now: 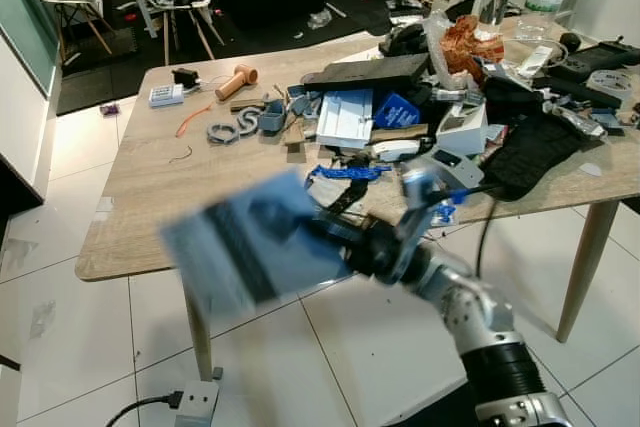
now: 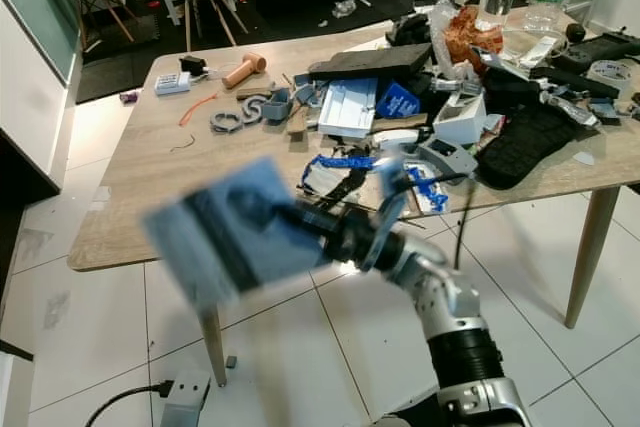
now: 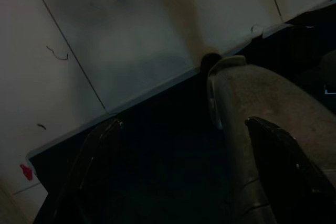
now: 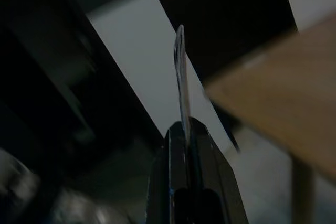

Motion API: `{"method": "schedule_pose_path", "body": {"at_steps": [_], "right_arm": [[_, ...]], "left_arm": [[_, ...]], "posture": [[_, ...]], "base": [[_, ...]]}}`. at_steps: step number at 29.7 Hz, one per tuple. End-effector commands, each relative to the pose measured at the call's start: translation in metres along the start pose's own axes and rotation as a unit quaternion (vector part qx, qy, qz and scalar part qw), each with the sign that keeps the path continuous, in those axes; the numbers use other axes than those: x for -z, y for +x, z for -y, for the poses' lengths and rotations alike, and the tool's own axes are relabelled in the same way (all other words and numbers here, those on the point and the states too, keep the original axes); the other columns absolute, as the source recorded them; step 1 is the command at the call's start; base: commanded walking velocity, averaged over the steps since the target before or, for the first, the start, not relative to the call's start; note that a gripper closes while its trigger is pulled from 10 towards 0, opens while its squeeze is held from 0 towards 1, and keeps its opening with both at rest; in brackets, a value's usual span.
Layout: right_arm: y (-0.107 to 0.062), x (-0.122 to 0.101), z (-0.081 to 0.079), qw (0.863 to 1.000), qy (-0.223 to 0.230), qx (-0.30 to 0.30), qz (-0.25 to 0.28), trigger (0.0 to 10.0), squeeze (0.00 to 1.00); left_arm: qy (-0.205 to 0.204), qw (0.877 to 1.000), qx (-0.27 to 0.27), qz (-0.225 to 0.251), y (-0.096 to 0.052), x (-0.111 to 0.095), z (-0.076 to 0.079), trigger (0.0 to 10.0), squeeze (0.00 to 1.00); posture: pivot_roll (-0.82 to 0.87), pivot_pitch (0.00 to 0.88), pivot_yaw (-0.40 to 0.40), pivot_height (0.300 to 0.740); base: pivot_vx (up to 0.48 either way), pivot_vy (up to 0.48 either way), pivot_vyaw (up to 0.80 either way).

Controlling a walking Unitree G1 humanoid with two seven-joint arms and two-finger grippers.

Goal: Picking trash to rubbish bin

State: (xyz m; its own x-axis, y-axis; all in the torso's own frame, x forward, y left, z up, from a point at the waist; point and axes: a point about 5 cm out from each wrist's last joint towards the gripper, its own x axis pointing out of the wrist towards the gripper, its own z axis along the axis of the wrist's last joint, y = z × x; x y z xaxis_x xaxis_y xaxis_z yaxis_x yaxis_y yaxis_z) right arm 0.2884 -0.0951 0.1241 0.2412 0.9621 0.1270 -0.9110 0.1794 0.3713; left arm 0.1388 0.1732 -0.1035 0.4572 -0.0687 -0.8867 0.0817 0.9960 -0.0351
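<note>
Nearest, the right tool (image 1: 335,237) pinches a flat blue packet (image 1: 250,242) edge-on, its blurred face out ahead of the tool, the cluttered surface (image 1: 130,187) beyond. Pickup looks done; carrying to a bin remains. Left tool (image 3: 184,171) hangs spread.

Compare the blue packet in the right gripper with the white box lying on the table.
The blue packet is pinched edge-on between the fingers of the right gripper and held in the air in front of the table; the white box lies flat on the tabletop among clutter. The blue packet is blurred, so its print is unreadable; the white box is sharp, showing ribbed lines. Both are flat and roughly rectangular.
</note>
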Motion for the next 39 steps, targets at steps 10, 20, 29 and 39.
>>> {"method": "schedule_pose_path", "body": {"at_steps": [10,20,29,39], "right_arm": [[-0.026,0.066,0.025,0.953,-0.053,0.122,-0.274,10.0,0.0],[-0.084,0.131,0.042,0.824,-0.07,0.31,-0.47,10.0,0.0],[-0.178,0.199,-0.004,0.692,-0.005,0.465,-0.553,10.0,0.0],[-0.221,0.221,-0.039,0.635,0.001,0.455,-0.625,10.0,0.0]], "left_arm": [[0.008,1.0,-0.015,-0.016,-0.002,0.007,-0.006,10.0,0.0],[0.007,1.0,-0.019,-0.021,-0.002,0.009,-0.007,10.0,0.0],[-0.031,0.999,-0.033,-0.016,-0.001,0.01,-0.002,10.0,0.0],[-0.084,0.995,-0.043,-0.028,-0.002,0.025,0.011,10.0,0.0]], "posture": [[-0.12,0.033,0.079,0.74],[-0.13,0.027,0.074,0.74],[-0.15,0.029,-0.032,0.74],[-0.12,0.054,-0.072,0.74]], "base": [[0.0,0.0,0.0],[0.0,0.0,0.0],[0.0,0.0,0.0],[0.0,0.0,0.0]]}}
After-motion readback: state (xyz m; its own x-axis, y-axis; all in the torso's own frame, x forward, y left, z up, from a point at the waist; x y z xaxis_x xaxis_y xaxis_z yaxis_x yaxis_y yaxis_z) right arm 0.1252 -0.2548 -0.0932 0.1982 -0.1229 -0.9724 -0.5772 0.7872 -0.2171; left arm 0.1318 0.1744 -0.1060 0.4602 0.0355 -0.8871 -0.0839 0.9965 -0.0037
